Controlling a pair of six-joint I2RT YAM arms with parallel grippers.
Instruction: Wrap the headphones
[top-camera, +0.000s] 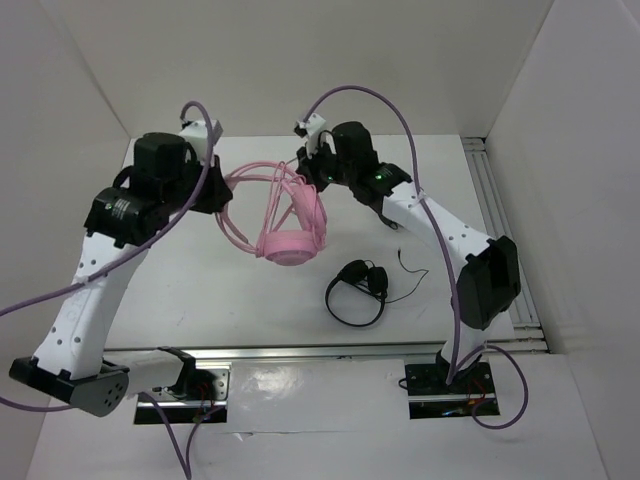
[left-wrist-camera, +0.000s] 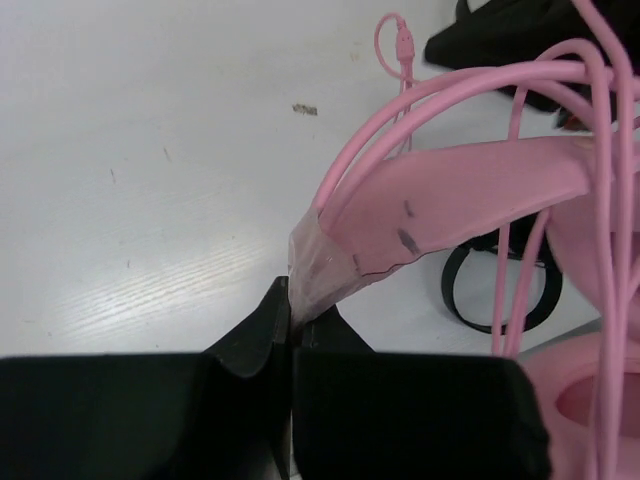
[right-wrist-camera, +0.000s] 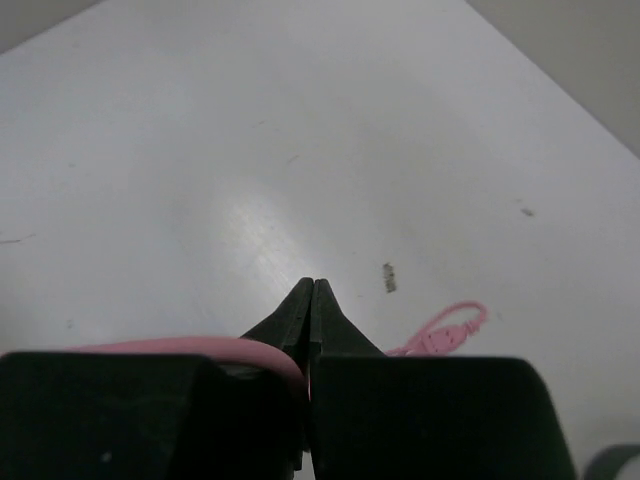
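The pink headphones (top-camera: 288, 240) hang above the table at the back centre, one round cup lowest and the wire headband (top-camera: 255, 175) stretched to the left. My left gripper (top-camera: 222, 192) is shut on the thin end of the pink headband strap (left-wrist-camera: 318, 268), which is pinched between its fingertips (left-wrist-camera: 290, 300). My right gripper (top-camera: 305, 170) is above the headphones on the right, shut (right-wrist-camera: 313, 285) on nothing, with the pink cable (right-wrist-camera: 200, 348) passing its fingers on the left. The cable's plug (right-wrist-camera: 445, 335) hangs above the table, and shows again in the left wrist view as a plug (left-wrist-camera: 400, 45).
A small black headphone set (top-camera: 358, 290) lies on the white table right of centre, with a thin black wire (top-camera: 400, 262) beside it. Its band (left-wrist-camera: 500, 295) also shows behind the pink one. White walls enclose the table, and a rail (top-camera: 505, 230) runs along its right side.
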